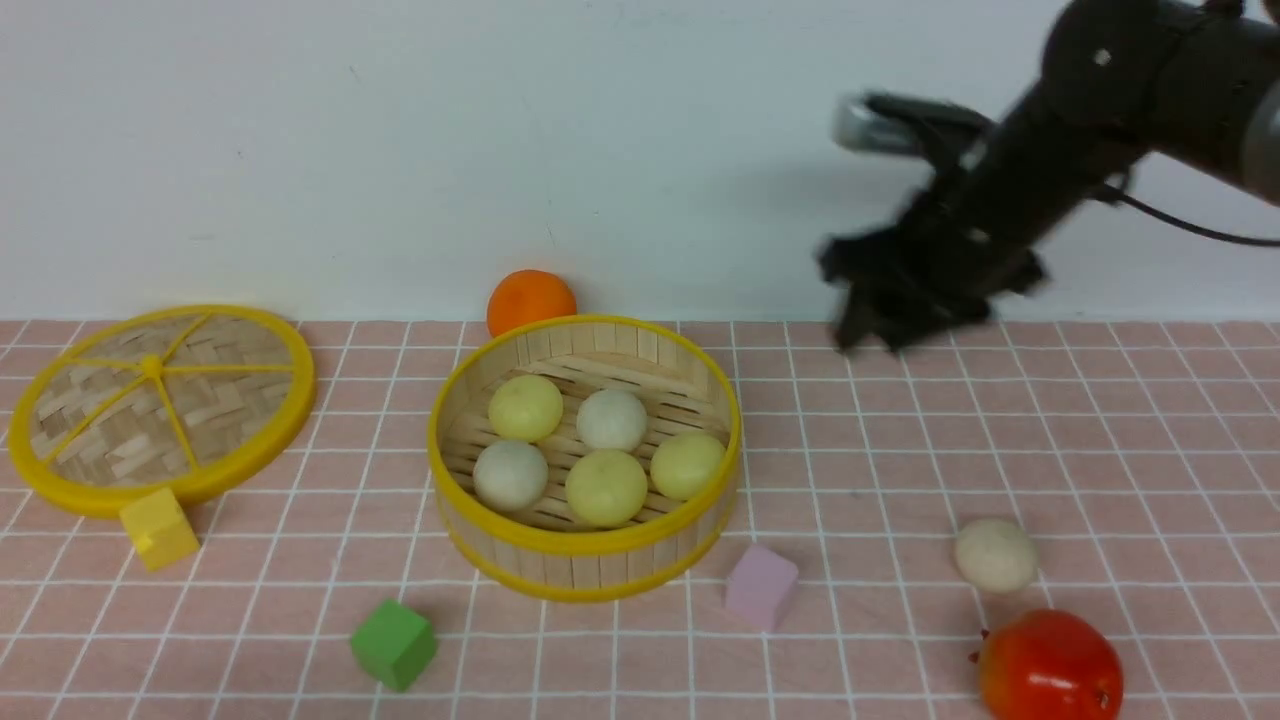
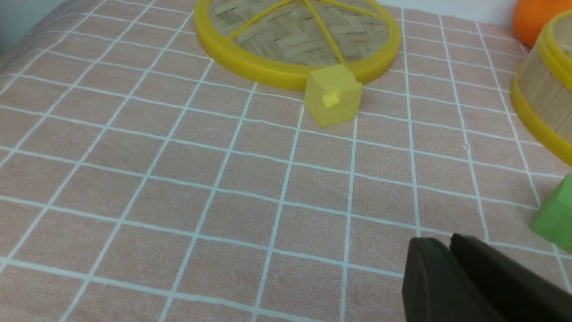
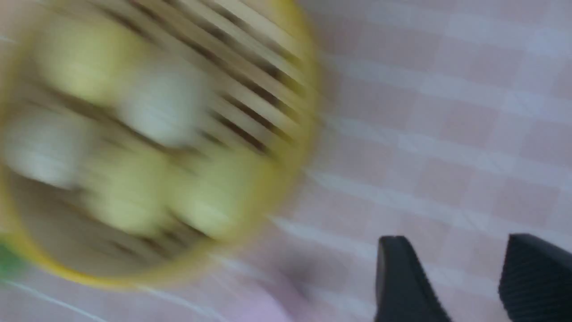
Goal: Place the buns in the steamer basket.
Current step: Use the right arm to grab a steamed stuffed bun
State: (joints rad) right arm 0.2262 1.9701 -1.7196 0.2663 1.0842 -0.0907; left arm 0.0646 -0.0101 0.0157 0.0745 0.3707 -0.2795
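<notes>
The left gripper (image 2: 449, 243) shows only in its own wrist view, its two dark fingers pressed together with nothing between them, low over the pink checked cloth (image 2: 178, 179).

Taking the steamer basket (image 1: 585, 578) as the dial's centre in the front view, a flat woven lid (image 1: 160, 405) lies at 9 o'clock, well apart from it. A yellow cube (image 1: 158, 528) sits at the lid's 6 o'clock, against its rim. A green cube (image 1: 394, 644) rests at about 7 o'clock, near the basket. An orange ball (image 1: 531, 299) stands at 11 o'clock, just behind the basket's rim.

Five buns lie on the basket's slatted floor: three pale yellow (image 1: 525, 407) (image 1: 606, 487) (image 1: 687, 465) and two off-white (image 1: 611, 419) (image 1: 510, 475).

A lilac cube (image 1: 761, 587) sits at 4 o'clock, just beside the wall. The sixth bun (image 1: 995, 554) (off-white) lies on the cloth between 3 and 4 o'clock, well apart from the basket, with a red fruit (image 1: 1049, 665) close at its 5 o'clock.

The right gripper (image 1: 880, 335) hangs in the air at 2 o'clock, blurred. Its fingers (image 3: 402, 277) stand apart and hold nothing.
</notes>
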